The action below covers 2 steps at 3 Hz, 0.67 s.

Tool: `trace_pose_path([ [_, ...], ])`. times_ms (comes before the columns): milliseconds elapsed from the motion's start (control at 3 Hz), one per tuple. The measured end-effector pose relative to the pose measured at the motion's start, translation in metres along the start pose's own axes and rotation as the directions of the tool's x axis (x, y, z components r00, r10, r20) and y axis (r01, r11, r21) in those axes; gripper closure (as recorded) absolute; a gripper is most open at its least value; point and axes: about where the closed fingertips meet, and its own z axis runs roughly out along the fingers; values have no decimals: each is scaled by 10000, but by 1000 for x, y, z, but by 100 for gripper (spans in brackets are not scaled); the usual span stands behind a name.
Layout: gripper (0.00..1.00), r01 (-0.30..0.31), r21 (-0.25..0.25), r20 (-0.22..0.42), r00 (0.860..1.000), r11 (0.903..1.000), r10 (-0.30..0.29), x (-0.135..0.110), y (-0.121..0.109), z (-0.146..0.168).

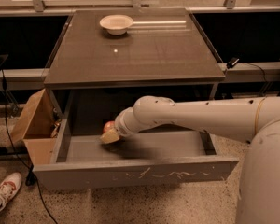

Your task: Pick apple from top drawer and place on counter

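Observation:
The top drawer (pixel 135 172) stands pulled open under the counter (pixel 135 50). The small red apple (pixel 107 125) lies in the drawer's back left part, mostly covered by my gripper. My gripper (pixel 110 135) reaches down into the drawer from the right and sits right at the apple, touching or nearly touching its front. My white arm (pixel 191 115) crosses over the drawer's right half.
A shallow cream bowl (pixel 115 23) sits at the counter's far edge. A brown cardboard box (pixel 35 125) stands open left of the drawer. A white shoe (pixel 7 185) and a black cable (pixel 18 157) are on the floor at lower left.

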Motion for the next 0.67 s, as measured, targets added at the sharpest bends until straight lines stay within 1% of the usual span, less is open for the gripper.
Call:
trace_pose_path([
  [333, 66, -27, 286, 153, 9999, 9996, 23, 4, -2, -11],
  [667, 87, 128, 774, 579, 9982, 9969, -174, 1, -1, -46],
])
